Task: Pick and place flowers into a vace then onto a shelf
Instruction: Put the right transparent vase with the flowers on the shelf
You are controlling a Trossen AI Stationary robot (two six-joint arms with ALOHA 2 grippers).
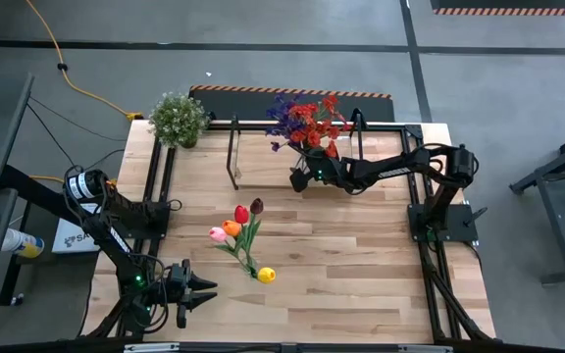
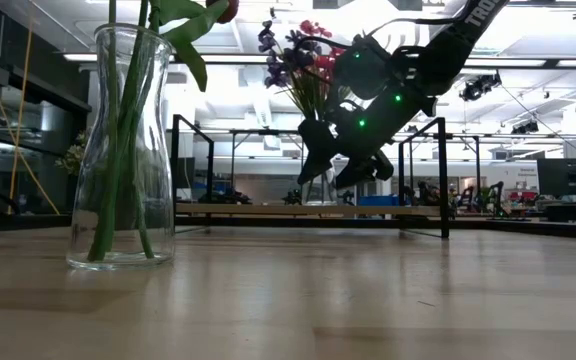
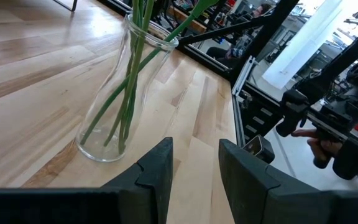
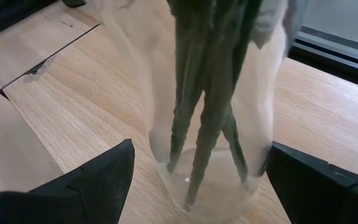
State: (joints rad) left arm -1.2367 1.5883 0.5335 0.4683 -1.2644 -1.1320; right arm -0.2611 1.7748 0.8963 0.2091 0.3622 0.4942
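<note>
Two vases of flowers stand on the plank table (image 1: pixel 361 284). Nearest the front edge waits the left gripper (image 1: pixel 207 291), low over the wood at the left front corner, its fingers (image 3: pixel 157 171) parted with a narrow gap and nothing between them. Just beyond it stands a clear glass vase (image 3: pixel 120 93) upright on the tabletop, holding the tulips (image 1: pixel 240 227): red, orange, pink and maroon heads leaning toward the back, and one yellow tulip (image 1: pixel 267 275) drooping toward the front. Their green stems (image 2: pixel 118 130) run down to the vase's floor.

Farther back, a low light-wood shelf (image 1: pixel 263 162) on a thin black frame sits across the rear of the table. On its right part stands a second glass vase (image 4: pixel 210 124) filled with the red and purple sprays (image 1: pixel 307 120). The right gripper (image 1: pixel 300 180) reaches in from the right side and sits at this vase, jaws spread wide with one finger (image 4: pixel 98 177) on each side of the glass, apart from it so far as I can tell, not clamped on it.

At the back left corner stands a bushy green potted plant (image 1: pixel 178 118).
</note>
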